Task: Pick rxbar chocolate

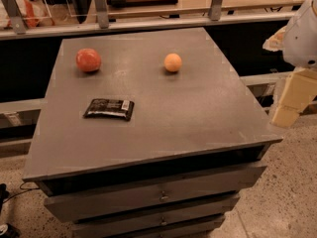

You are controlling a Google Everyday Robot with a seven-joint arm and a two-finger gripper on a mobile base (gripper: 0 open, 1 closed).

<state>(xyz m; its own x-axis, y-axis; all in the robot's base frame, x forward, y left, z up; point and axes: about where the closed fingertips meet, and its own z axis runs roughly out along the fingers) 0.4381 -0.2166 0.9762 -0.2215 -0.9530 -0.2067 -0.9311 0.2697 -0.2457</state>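
The rxbar chocolate [109,108] is a flat black wrapper with white print and a white patch at its right end. It lies flat on the grey cabinet top [198,113], left of the middle and toward the front. My gripper [286,114] is at the right edge of the view, off the cabinet's right side and above the floor. It is far to the right of the bar and touches nothing.
A red round fruit [88,60] sits at the back left of the top and an orange round fruit [173,62] at the back middle. The cabinet has drawers [158,195] at the front. A railing with glass panels [148,21] runs behind it.
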